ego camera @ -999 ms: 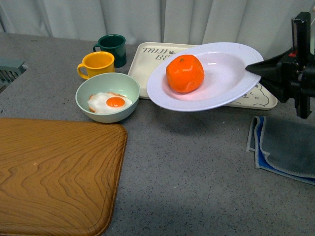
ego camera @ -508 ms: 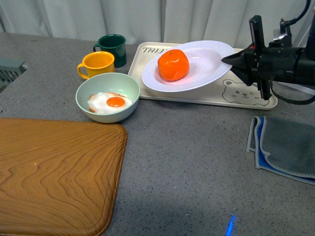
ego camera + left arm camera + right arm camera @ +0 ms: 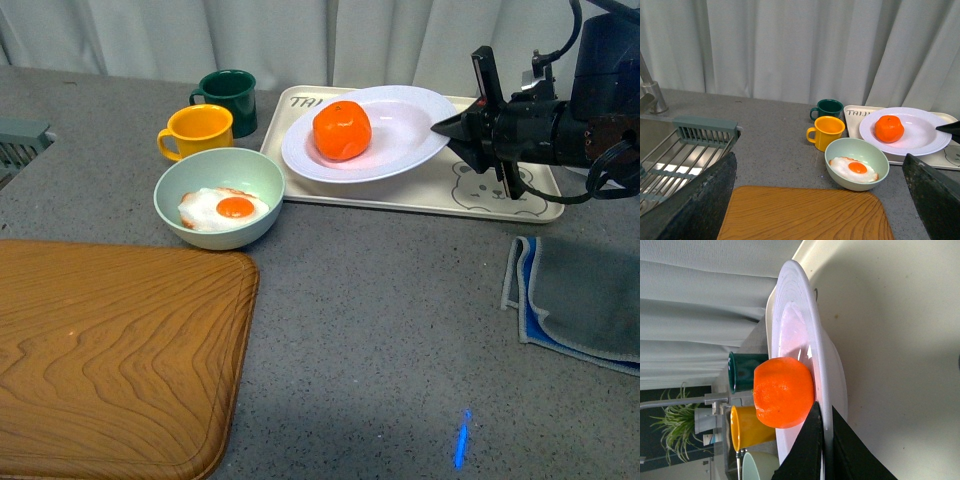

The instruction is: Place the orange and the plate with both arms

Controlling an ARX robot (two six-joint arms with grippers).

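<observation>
The white plate [image 3: 400, 132] lies low over the cream bear tray [image 3: 480, 196], its left side down. I cannot tell whether it rests on the tray. The orange [image 3: 341, 131] sits in the plate's left part. My right gripper [image 3: 445, 128] is shut on the plate's right rim. In the right wrist view the jaws [image 3: 824, 440] pinch the rim of the plate [image 3: 805, 335] beside the orange [image 3: 782, 392]. My left gripper [image 3: 819, 165] is open and empty, above the wooden board, far from the plate [image 3: 922, 136] and orange [image 3: 889, 128].
A pale green bowl [image 3: 219, 197] with a fried egg stands left of the tray. A yellow mug [image 3: 197, 131] and a dark green mug [image 3: 229, 95] are behind it. A wooden board [image 3: 110, 350] lies front left, a blue-grey cloth [image 3: 580, 300] right. A drying rack [image 3: 690, 145] is far left.
My right gripper has carried the plate with the orange back, leftward and down from mid-air to low over the bear tray. The plate is now flatter.
</observation>
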